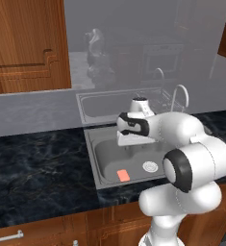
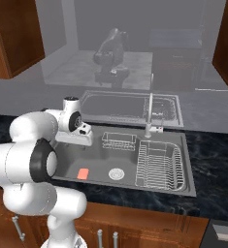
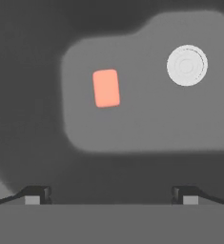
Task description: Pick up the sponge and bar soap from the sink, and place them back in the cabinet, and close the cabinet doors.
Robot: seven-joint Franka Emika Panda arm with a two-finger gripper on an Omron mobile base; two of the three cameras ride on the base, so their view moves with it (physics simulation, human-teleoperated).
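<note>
One salmon-pink flat bar soap (image 3: 106,88) lies on the floor of the grey steel sink (image 1: 99,158), left of the round white drain (image 3: 187,65). Gripper (image 3: 111,195) hangs above the basin, fingers wide apart, empty, likely lining up a descent. Soap: rounded corners, matte, lying flat.

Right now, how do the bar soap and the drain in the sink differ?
The bar soap is salmon-pink and rectangular with rounded corners; the drain is white and round. The soap is a loose flat piece lying on the basin floor; the drain is set into it. Both sit in the sink, apart from each other.
</note>
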